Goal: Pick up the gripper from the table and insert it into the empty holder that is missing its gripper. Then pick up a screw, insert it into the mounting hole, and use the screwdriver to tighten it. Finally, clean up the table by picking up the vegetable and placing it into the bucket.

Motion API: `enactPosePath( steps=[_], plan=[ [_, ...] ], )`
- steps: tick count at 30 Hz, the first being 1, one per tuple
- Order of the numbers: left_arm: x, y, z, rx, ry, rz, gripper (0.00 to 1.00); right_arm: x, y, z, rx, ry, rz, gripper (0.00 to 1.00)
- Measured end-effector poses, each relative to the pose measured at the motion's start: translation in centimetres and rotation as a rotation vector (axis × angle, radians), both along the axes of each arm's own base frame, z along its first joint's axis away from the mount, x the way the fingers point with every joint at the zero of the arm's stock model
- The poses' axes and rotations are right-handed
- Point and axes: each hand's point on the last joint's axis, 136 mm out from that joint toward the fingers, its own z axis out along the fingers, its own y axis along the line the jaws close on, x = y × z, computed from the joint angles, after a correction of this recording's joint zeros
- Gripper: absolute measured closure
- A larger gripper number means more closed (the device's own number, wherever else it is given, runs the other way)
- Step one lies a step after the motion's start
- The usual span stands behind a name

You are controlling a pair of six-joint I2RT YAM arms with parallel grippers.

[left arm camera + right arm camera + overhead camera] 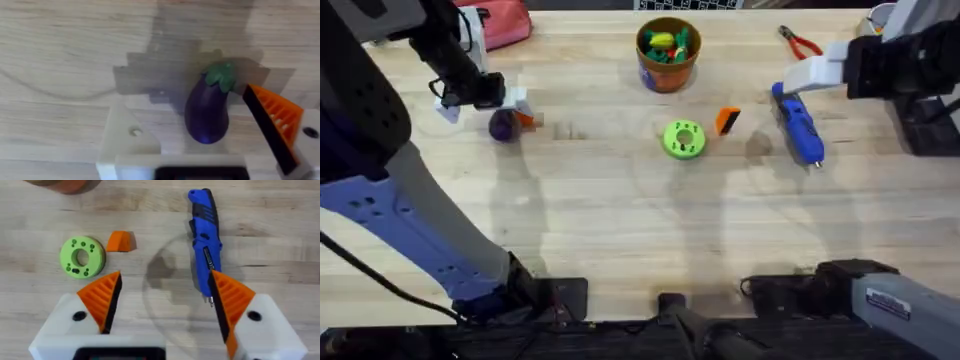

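Left gripper point(200, 145): spread wide around the vegetable point(207, 107) and holding nothing; one side carries an orange ribbed finger point(272, 117), the other is a bare white holder point(122, 137) with its mounting hole showing and no finger in it. In the overhead view it sits at the upper left of the frame point(505, 108).
Vegetable: lies on the table point(620, 220) between that finger and the bare holder, green cap pointing away from the wrist, close to the orange finger; whether they touch I cannot tell.
Risk at the left gripper: a pinch here would press the round eggplant between one ribbed pad and smooth plastic, so it could roll or squirt out sideways.
Right gripper point(162, 297): spread, empty, both orange fingers in place, hovering over the table at the upper right of the overhead frame point(820, 70).
Screwdriver point(205, 245): lies flat on the table just beyond the right gripper's fingers, tip toward the wrist; its rounded body could spin away under an off-centre pinch.
Loose gripper point(727, 120): small orange wedge right of centre in the overhead view, beside the green disc point(683, 139), well apart from the empty holder, so the insertion looks not yet done.
Order risk: bucketing the vegetable first would skip the fitting and screwing steps.
Bucket point(667, 52): top centre of the overhead frame, already holding toy food; a high drop could bounce off it.
Screw: too small to make out.
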Motion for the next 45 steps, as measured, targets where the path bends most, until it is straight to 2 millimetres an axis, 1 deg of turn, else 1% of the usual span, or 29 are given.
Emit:
enactPosePath(
  steps=[3,4,5,6,7,8,9,10,19,24,27,29,31,33,34,35,37,41,45],
  plan=[
    [0.0,-0.1,0.0,-0.005,-0.002,-0.002,0.067,0.0,0.0,0.0,0.000,0.000,0.000,0.008],
    [0.1,-0.2,0.0,-0.010,-0.004,-0.003,0.116,0.0,0.0,0.0,0.000,0.000,0.000,0.008],
    [0.1,-0.2,0.0,-0.012,-0.005,-0.005,0.190,0.0,0.0,0.0,0.000,0.000,0.000,0.009],
    [0.2,-0.3,0.0,-0.014,-0.008,-0.006,0.293,0.0,0.0,0.0,0.000,0.000,0.000,0.009],
    [0.3,-0.4,0.0,-0.016,-0.011,-0.008,0.458,0.0,0.0,0.0,0.000,0.000,0.000,0.009],
    [0.4,-0.5,0.0,-0.022,-0.017,-0.010,0.900,0.0,0.0,0.0,0.000,0.000,0.000,0.007],
    [0.4,-0.5,0.1,-0.022,-0.018,-0.014,0.970,0.0,0.0,0.0,0.000,0.000,0.000,0.007],
    [0.5,-0.5,0.1,-0.021,-0.019,-0.014,0.984,0.0,0.0,0.0,0.000,0.000,0.000,0.008],
    [0.5,-0.5,0.1,-0.022,-0.018,-0.014,0.982,0.0,0.0,0.0,0.000,0.000,0.000,0.008],
    [0.0,-0.5,0.3,-0.023,0.016,-0.011,0.982,0.0,0.0,0.0,0.000,0.000,0.000,0.009],
    [0.5,-0.6,0.8,-0.016,0.004,-0.018,0.982,0.0,0.0,0.0,0.000,0.000,0.000,0.009],
    [1.2,-0.9,1.5,-0.004,-0.033,-0.026,0.982,0.0,0.0,0.0,0.000,0.000,0.000,0.009],
    [1.8,-1.5,2.7,0.006,-0.072,-0.037,0.982,0.0,0.0,0.0,0.000,0.000,0.000,0.009],
    [2.1,-2.2,4.8,0.018,-0.121,-0.053,0.982,0.0,0.0,0.0,0.000,0.000,0.000,0.008],
    [2.1,-2.5,5.9,0.024,-0.146,-0.059,0.982,0.0,0.0,0.0,0.000,0.000,0.000,0.008],
    [2.0,-3.0,7.6,0.031,-0.178,-0.067,0.982,0.0,0.0,0.0,0.000,0.000,0.000,0.008],
    [1.5,-3.7,10.3,0.040,-0.226,-0.076,0.982,0.0,0.0,0.0,0.000,0.000,0.000,0.008],
    [0.5,-4.3,15.0,0.063,-0.332,-0.081,0.982,0.0,0.0,0.0,0.000,0.000,0.000,0.008],
    [-0.5,-4.5,17.5,0.075,-0.387,-0.079,0.982,0.0,0.0,0.0,0.000,0.000,0.000,0.008]
  ],
)
